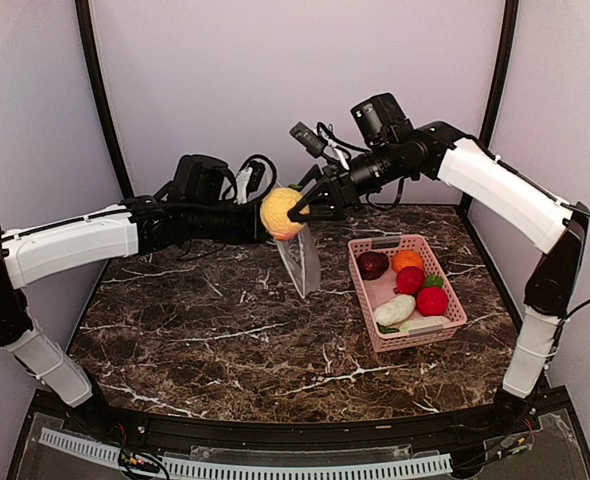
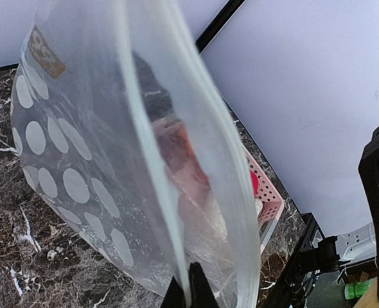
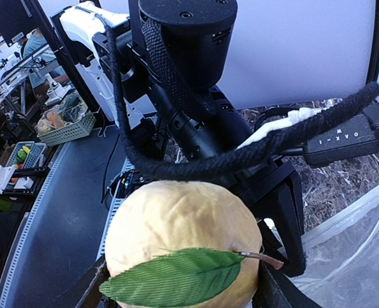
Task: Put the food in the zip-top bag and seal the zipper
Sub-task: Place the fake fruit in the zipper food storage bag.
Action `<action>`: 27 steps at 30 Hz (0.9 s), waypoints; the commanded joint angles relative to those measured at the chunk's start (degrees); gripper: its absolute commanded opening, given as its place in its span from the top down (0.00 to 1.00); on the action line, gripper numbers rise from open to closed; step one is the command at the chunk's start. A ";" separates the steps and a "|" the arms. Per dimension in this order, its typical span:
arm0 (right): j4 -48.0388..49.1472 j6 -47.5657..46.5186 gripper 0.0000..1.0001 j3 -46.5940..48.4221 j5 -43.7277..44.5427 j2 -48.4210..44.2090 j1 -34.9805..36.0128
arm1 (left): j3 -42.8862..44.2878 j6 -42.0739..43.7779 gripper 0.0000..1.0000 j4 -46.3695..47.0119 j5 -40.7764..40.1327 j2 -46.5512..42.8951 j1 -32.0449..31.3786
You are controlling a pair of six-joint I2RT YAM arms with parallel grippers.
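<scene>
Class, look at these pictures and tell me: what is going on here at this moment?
The left tool pinches the dotted clear bag by its mouth edge and holds it hanging in the air. The right tool grips a yellow fruit just over the bag's mouth, not yet dropped in. The other toy foods lie in the pink basket.

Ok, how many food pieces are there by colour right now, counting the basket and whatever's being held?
Yellow fruit, held in the right hand: 1
Orange fruit: 1
Red pieces: 2
Dark maroon piece: 1
White-green vegetables: 2
Green piece: 1
Total: 8
</scene>
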 commanded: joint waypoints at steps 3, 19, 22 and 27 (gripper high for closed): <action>2.57 -0.30 0.59 -1.77 8.05 1.26 1.97 | -4.59 -2.98 0.99 3.80 3.24 -8.88 -1.56; 4.20 -0.52 0.59 -5.83 18.91 1.32 1.88 | -10.41 -6.48 0.99 5.94 4.89 -14.29 -1.51; 5.08 -0.49 0.59 -6.72 24.37 1.00 1.88 | -10.84 -6.43 0.99 5.80 4.64 -14.34 -1.54; 6.15 -0.86 0.59 -8.95 28.97 0.88 1.96 | -11.08 -6.11 0.99 5.40 4.21 -14.18 -1.57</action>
